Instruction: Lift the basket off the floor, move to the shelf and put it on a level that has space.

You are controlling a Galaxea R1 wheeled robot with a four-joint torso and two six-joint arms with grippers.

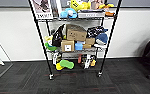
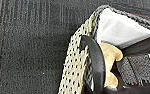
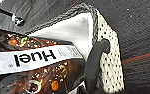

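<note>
**Wrist views: basket before the shelf**

Wrist views show the basket (image 2: 77,67) on the floor (image 2: 28,50), handles beside both wrists; whether either gripper is clenched, I cannot tell. Gripping step, apparently; placing needs the shelf (image 1: 76,37)'s free level.

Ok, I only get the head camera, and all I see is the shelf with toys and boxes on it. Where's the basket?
Observer: Both wrist cameras show the basket close up, with the dark carpet floor behind it.
Operator: Is anything inside?
Observer: Yes. In the right wrist view, a dark packet with "Huel" on a white band lies against the white liner.
Operator: Anything else?
Observer: In the left wrist view, something tan sits just inside the dark loop handle. I can't tell what it is.
</note>
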